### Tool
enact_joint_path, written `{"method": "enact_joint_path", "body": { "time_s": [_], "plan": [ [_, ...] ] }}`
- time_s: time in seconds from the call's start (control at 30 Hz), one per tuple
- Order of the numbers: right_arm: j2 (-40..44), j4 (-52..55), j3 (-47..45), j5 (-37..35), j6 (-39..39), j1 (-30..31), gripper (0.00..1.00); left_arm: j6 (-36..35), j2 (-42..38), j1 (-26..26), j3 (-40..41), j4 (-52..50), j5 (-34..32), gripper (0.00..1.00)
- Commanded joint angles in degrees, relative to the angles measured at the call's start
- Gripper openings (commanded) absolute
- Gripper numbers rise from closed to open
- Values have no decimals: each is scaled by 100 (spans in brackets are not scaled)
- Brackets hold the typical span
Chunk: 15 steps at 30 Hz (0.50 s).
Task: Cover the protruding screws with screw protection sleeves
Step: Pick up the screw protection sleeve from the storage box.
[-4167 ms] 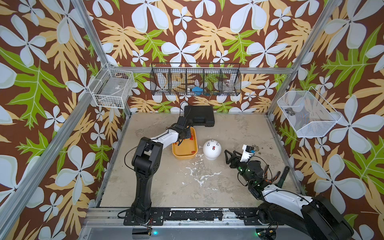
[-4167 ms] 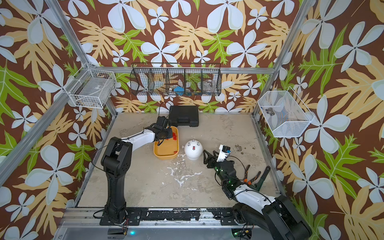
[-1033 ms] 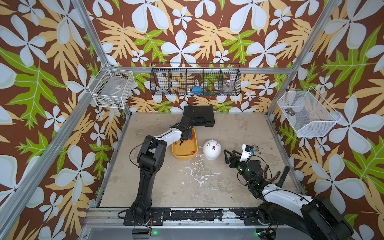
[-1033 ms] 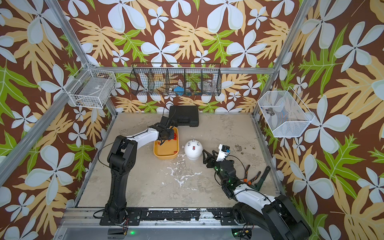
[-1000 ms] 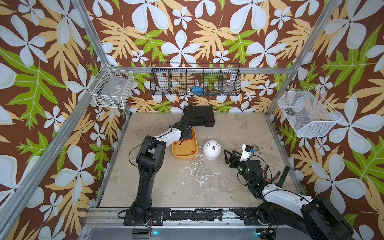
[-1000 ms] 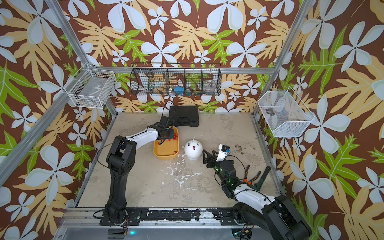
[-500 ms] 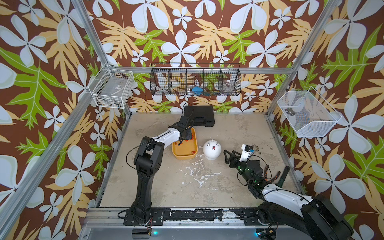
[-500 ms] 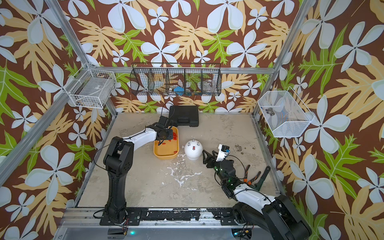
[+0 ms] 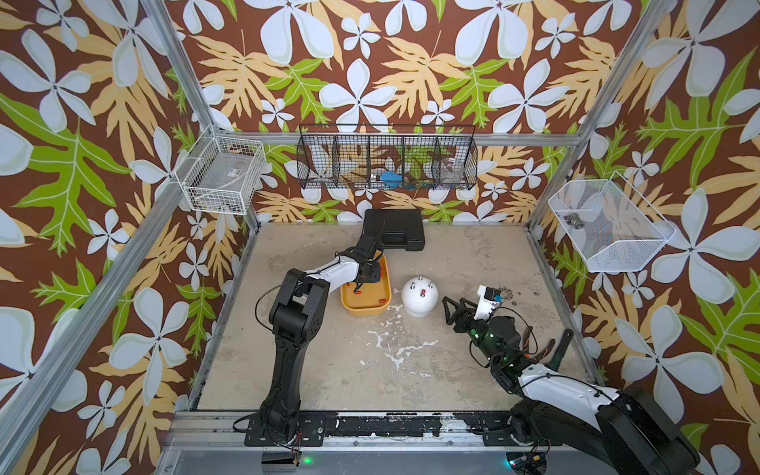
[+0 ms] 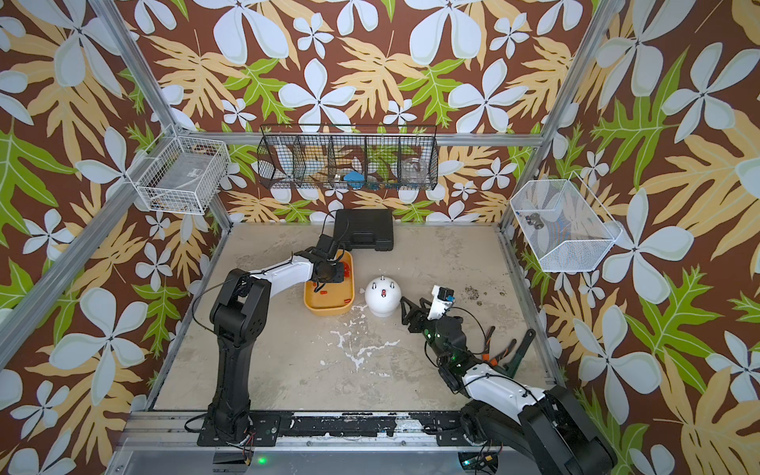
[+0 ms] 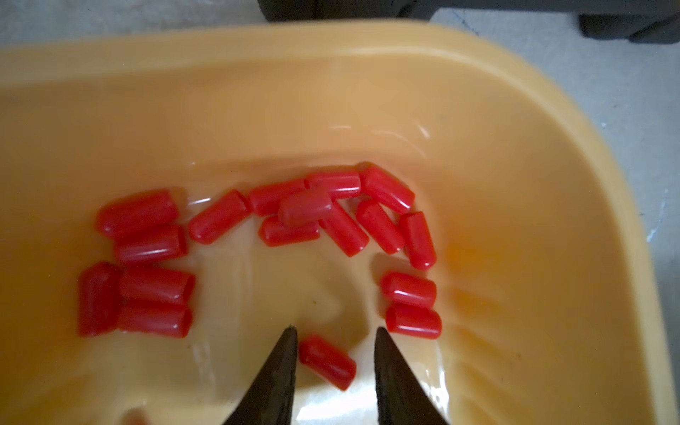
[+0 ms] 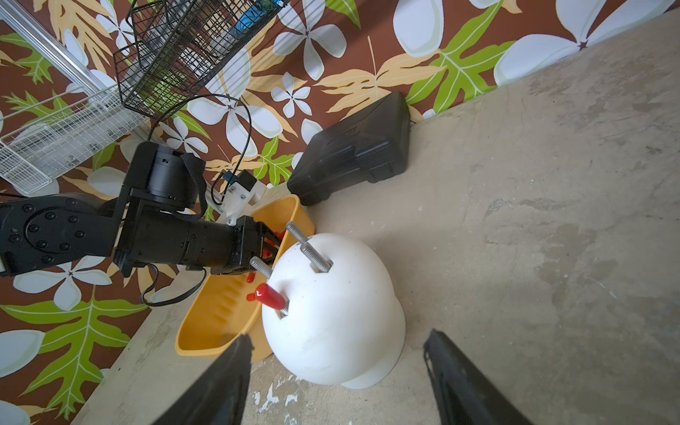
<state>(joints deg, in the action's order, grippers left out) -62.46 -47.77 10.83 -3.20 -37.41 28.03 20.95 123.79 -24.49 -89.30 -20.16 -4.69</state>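
On the stained table (image 9: 411, 370), the left gripper (image 11: 335, 331) hovers in the yellow tray (image 11: 552, 184) among red sleeves (image 11: 305, 206), its jaws narrowly apart on either side of one loose sleeve (image 11: 327, 362). The right gripper (image 12: 338, 335) gapes wide just beside the dome (image 12: 331, 331). One of the four screws (image 12: 316, 257) is capped.

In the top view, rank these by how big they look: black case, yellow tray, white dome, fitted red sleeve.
1. black case and yellow tray: about alike, so not ranked; the left arm hides part of the tray
2. white dome
3. fitted red sleeve
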Motion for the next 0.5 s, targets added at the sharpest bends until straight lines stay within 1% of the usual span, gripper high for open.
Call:
{"method": "enact_joint_path", "body": {
  "time_s": [0.0,0.07,0.17,0.23,0.27,0.3,0.47],
  "plan": [
    [25,-101,33,9,2,1,77,139,-37,6,70,9,-117,35],
    [36,-93,35,15,1,1,77,130,28,6,24,-18,-162,34],
    [71,-66,33,4,14,1,77,114,113,6,-21,21,-175,25],
    [93,-58,25,-22,11,5,77,102,137,6,-34,30,-204,23],
    [95,-57,25,-22,15,2,77,86,148,6,-33,15,-213,17],
    [94,-57,24,-21,22,1,77,72,148,6,-32,12,-222,14],
    [94,-56,25,-22,18,1,77,54,37,6,50,48,-255,7]
  ]
}}
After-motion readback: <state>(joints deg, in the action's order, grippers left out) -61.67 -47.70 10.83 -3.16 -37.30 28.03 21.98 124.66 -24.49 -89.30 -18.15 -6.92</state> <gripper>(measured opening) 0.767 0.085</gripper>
